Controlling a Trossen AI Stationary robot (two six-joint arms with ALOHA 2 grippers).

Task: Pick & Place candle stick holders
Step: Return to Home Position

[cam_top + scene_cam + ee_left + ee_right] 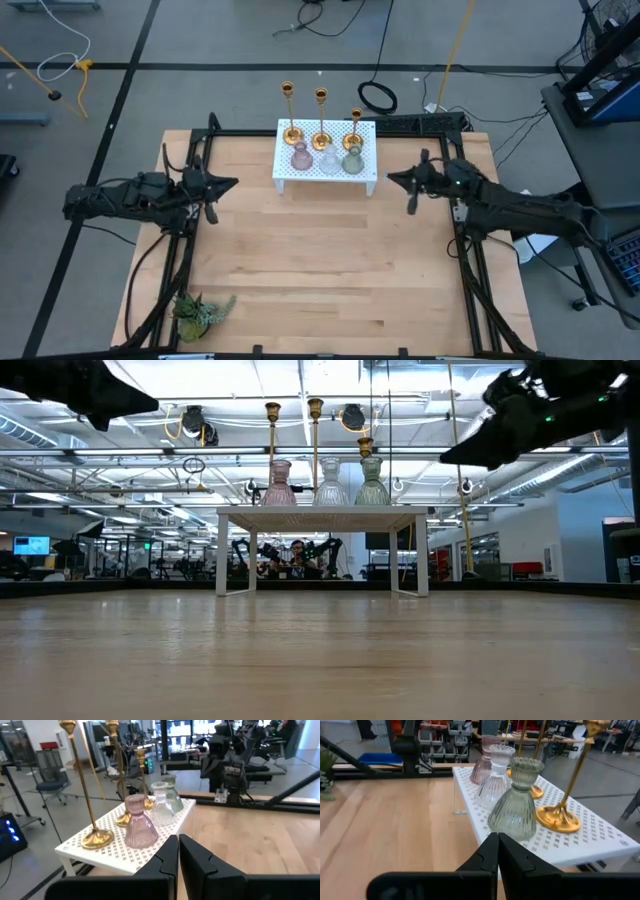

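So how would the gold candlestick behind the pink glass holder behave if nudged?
The gold candlestick probably tips easily: tall thin stem, small round base. Its polished surface likely slips in a grip. Falling, it could hit the pink holder beside it.

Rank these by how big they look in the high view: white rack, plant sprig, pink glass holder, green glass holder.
1. white rack, clearly the largest.
2. plant sprig, well smaller than the rack.
3. pink glass holder and green glass holder: smallest. They look about alike from above, so I won't rank one over the other.
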